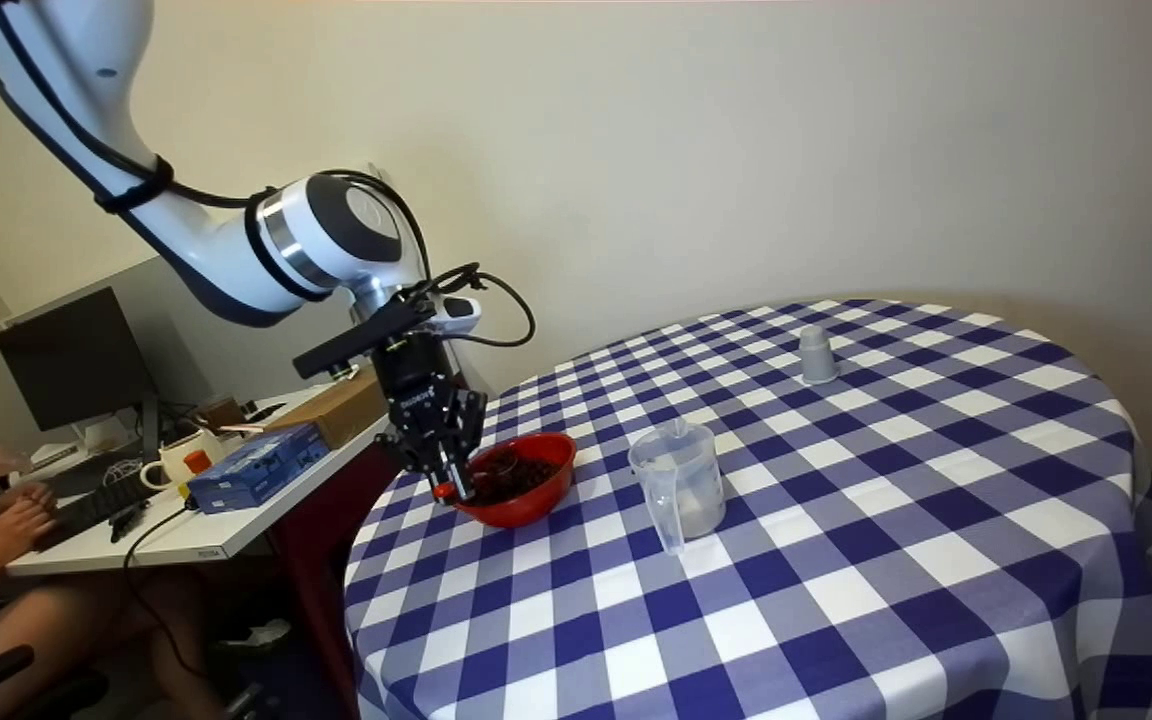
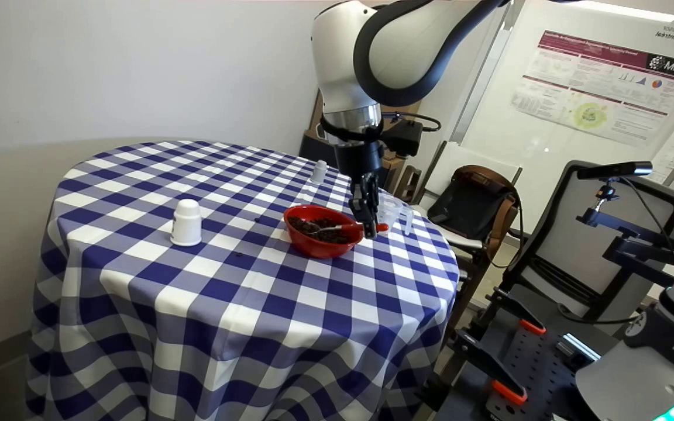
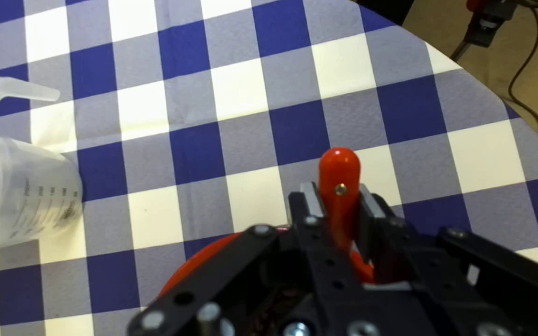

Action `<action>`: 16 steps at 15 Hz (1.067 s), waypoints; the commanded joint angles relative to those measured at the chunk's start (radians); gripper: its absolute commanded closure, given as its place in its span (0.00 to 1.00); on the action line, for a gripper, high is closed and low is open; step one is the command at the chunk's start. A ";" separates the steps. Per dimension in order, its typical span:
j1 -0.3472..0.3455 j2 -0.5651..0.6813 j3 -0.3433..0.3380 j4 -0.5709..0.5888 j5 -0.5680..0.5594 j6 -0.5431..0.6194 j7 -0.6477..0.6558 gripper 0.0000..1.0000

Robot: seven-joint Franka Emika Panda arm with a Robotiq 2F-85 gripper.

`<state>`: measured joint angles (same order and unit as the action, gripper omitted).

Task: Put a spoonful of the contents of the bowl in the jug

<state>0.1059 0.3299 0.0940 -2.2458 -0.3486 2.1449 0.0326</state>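
The red bowl (image 1: 521,512) stands on the table in both exterior views (image 2: 313,250), with dark brown, loose contents (image 1: 533,474) inside. Its rim shows at the bottom of the wrist view (image 3: 210,250). My gripper (image 2: 369,229) is at the bowl's edge, shut on the red handle of a spoon (image 3: 340,182). The spoon lies nearly level across the rim, its metal end (image 2: 320,228) over or in the contents; how deep I cannot tell. The clear jug (image 1: 681,485) with a handle stands upright beside the bowl. It is at the left edge of the wrist view (image 3: 40,196), partly hidden behind my gripper in an exterior view (image 2: 389,211).
A white cup-like piece stands upside down (image 2: 186,223); a similar one stands farther off (image 2: 318,173). One shows in an exterior view (image 1: 817,355). Dark crumbs (image 2: 239,254) lie on the checked cloth. A desk with a blue box (image 1: 256,465) and a seated person adjoin the table.
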 commanded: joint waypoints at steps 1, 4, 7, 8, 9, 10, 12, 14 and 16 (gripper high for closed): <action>-0.013 -0.029 -0.015 -0.011 0.049 0.013 -0.025 0.89; -0.023 -0.032 -0.024 -0.014 0.059 0.015 -0.023 0.89; -0.027 -0.036 -0.027 -0.019 0.064 0.019 -0.021 0.89; -0.028 -0.041 -0.026 -0.022 0.067 0.020 -0.023 0.89; -0.028 -0.045 -0.026 -0.024 0.069 0.022 -0.024 0.89; -0.028 -0.054 -0.024 -0.028 0.074 0.022 -0.025 0.89; -0.030 -0.071 -0.019 -0.033 0.094 0.023 -0.033 0.89; -0.030 -0.091 -0.017 -0.039 0.112 0.023 -0.036 0.89; -0.031 -0.112 -0.015 -0.047 0.129 0.023 -0.041 0.89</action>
<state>0.0786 0.2776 0.0752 -2.2538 -0.2637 2.1529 0.0280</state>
